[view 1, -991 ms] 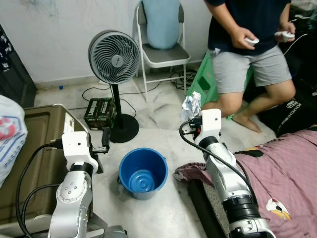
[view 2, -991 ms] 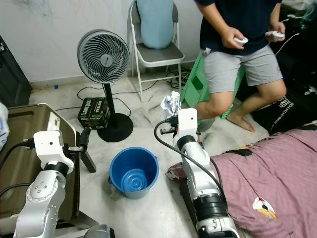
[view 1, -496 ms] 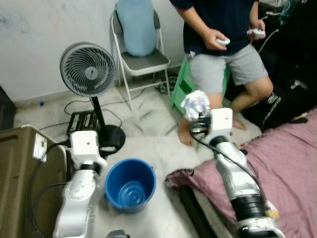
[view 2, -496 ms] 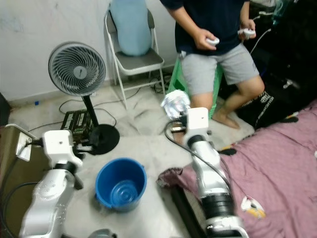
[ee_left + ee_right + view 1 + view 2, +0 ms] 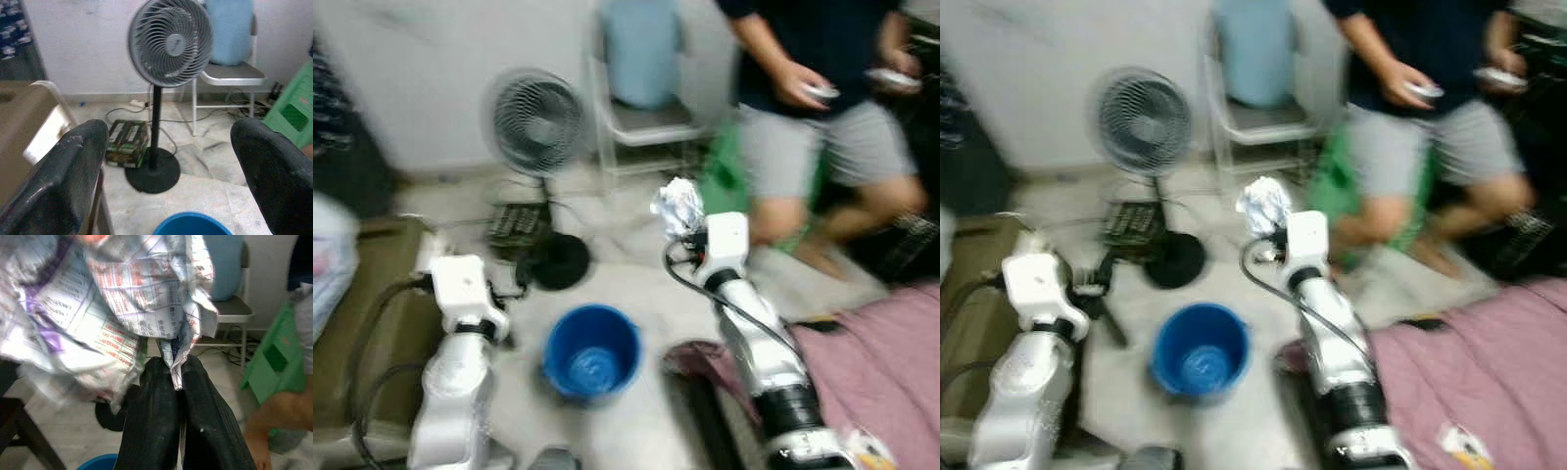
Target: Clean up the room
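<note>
The right tool [image 5: 177, 382] is closed on a crumpled paper [image 5: 122, 298], pinching a thin fold of it between the two black fingers [image 5: 154, 426]. In the head views the paper [image 5: 676, 204] is held up in the air at the end of the raised right arm, above the floor and to the robot's right of the blue bucket [image 5: 591, 350].

Handling judgement: the paper looks light, soft and easily torn. It is printed sheet, loosely balled, so it compresses rather than resists. A pinch on one fold holds only a small part of it; a hold on a denser wad of folds would be more secure.

The left tool [image 5: 171, 166] is spread wide and empty, near the bucket rim [image 5: 193, 223], facing the fan [image 5: 170, 41].

A person [image 5: 822, 108] sits beyond the right arm.
</note>
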Available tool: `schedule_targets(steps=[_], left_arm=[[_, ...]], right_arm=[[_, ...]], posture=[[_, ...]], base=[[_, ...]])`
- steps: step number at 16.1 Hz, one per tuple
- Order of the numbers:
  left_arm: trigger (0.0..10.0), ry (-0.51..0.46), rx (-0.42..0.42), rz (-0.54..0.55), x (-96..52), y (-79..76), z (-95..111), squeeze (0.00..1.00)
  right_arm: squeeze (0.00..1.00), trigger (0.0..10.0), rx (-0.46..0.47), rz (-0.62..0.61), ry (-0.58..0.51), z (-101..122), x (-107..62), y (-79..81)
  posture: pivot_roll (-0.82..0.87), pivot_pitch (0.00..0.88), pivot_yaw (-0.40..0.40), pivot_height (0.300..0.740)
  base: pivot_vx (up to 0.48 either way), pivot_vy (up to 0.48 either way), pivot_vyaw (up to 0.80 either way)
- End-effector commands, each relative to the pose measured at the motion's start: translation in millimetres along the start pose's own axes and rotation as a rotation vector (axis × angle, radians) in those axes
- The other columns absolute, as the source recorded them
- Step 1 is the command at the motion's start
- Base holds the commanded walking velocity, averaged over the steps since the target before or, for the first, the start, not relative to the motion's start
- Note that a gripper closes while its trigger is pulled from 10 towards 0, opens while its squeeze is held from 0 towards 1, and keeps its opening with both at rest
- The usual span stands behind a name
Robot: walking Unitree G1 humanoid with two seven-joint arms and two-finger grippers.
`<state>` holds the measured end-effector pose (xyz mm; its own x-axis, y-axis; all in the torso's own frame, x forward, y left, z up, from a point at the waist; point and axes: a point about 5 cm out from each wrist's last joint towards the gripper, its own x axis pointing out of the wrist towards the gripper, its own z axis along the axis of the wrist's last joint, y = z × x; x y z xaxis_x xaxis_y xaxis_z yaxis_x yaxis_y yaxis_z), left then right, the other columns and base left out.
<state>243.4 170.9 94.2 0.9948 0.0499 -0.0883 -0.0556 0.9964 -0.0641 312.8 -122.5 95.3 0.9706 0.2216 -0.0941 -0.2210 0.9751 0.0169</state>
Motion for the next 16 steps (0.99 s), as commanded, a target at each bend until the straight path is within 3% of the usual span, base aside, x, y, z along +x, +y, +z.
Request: schedule_targets(steps=[1, 7, 12, 16], left_arm=[[10.0, 0.008, 0.012, -0.004, -0.2, 1.4, -0.3, 0.0], [10.0, 0.017, 0.013, -0.015, 0.0, 0.1, -1.6, 0.0], [10.0, 0.005, 0.0, -0.043, -0.3, -2.2, 0.0, 0.0], [10.0, 0.001, -0.003, -0.049, -0.6, -2.9, 0.2, 0.0]], right_arm=[[0.0, 10.0, -0.006, -0.002, -0.017, 4.2, 0.7, -0.6], [0.0, 10.0, -0.005, -0.009, -0.014, 3.5, 0.5, -1.2], [0.0, 10.0, -0.001, -0.022, -0.013, 3.2, 1.4, -2.1], [0.0, 10.0, -0.004, -0.022, -0.011, 2.9, 1.7, -2.3]], posture=[[-0.01, 0.0, -0.026, 0.74], [-0.01, 0.0, -0.024, 0.74], [-0.01, 0.0, -0.026, 0.74], [-0.01, 0.0, -0.027, 0.74]], base=[[0.0, 0.0, 0.8], [0.0, 0.0, 0.57], [0.0, 0.0, 0.0], [0.306, 0.0, 0.0]])
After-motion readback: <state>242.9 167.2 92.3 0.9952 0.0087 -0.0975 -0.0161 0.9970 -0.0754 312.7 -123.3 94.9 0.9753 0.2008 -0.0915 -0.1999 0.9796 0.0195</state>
